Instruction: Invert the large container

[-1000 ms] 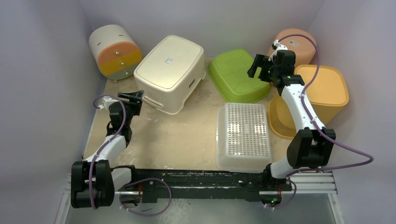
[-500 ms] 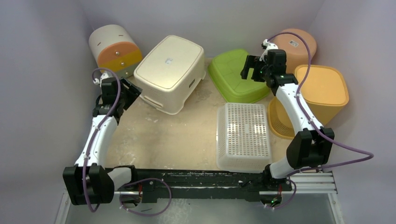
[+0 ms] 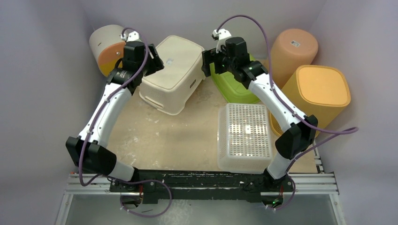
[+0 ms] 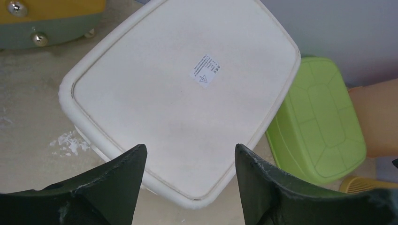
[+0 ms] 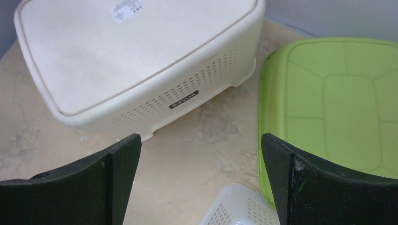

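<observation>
The large container (image 3: 171,72) is a cream perforated bin at the back centre, lying with its flat labelled base up and slightly tilted. My left gripper (image 3: 154,63) hovers open over its left edge. In the left wrist view the base (image 4: 187,93) fills the frame beyond the open left gripper (image 4: 190,154), whose fingers are empty. My right gripper (image 3: 206,63) hangs open just right of the bin, above the floor gap. The right wrist view shows the bin's perforated side (image 5: 126,61) to the left of the open right gripper (image 5: 199,145).
A green tub (image 3: 234,82) lies upside down right of the bin. A white perforated basket (image 3: 245,136) sits near the front right. A yellow-orange bin (image 3: 321,91), an orange cylinder (image 3: 293,51) and a round drawer unit (image 3: 105,49) crowd the back corners beside the walls.
Both arms have reached toward the cream bin: the left gripper rose from the left floor to its left edge, and the right gripper swung left across the green tub.
</observation>
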`<state>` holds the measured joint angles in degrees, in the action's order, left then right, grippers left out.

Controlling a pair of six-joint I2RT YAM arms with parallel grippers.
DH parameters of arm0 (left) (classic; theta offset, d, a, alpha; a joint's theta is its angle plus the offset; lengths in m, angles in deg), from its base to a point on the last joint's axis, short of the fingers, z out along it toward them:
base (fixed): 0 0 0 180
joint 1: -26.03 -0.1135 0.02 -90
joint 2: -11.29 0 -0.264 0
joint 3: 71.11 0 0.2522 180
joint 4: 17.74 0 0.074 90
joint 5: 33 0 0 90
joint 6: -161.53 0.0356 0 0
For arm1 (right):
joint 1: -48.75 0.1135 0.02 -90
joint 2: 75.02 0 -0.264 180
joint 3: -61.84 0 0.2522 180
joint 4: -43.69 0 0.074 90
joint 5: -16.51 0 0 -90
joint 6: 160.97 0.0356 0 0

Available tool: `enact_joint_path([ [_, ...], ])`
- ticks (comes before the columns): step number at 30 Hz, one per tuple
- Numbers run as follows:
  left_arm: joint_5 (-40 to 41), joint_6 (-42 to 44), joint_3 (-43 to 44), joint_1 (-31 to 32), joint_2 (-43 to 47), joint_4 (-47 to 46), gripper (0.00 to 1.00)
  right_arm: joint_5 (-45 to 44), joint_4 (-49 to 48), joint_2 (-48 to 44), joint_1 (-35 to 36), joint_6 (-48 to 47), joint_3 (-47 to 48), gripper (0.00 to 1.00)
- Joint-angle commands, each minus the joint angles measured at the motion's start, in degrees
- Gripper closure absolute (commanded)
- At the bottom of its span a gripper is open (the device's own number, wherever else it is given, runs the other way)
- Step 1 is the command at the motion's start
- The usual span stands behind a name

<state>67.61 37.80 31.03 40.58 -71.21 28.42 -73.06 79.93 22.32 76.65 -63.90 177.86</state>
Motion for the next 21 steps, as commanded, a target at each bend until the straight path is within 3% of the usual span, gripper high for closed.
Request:
enact_joint_path([
  [1, 4.85, 6.97, 5.92, 1.27, -3.00, 1.97, 0.33, -3.98, 0.97, 0.27, 0.00, -1.80, 1.78, 0.00],
  [14, 4.77, 12.38, 4.38, 1.27, -4.73, -0.10, 0.32, -16.38, -2.73, -0.97, 0.04, 4.09, -3.30, 0.00],
  [21, 4.56, 12.58, 3.08, 1.27, -4.30, -0.37, 0.32, -16.73, -3.42, -1.71, 0.04, 4.84, -4.75, 0.00],
])
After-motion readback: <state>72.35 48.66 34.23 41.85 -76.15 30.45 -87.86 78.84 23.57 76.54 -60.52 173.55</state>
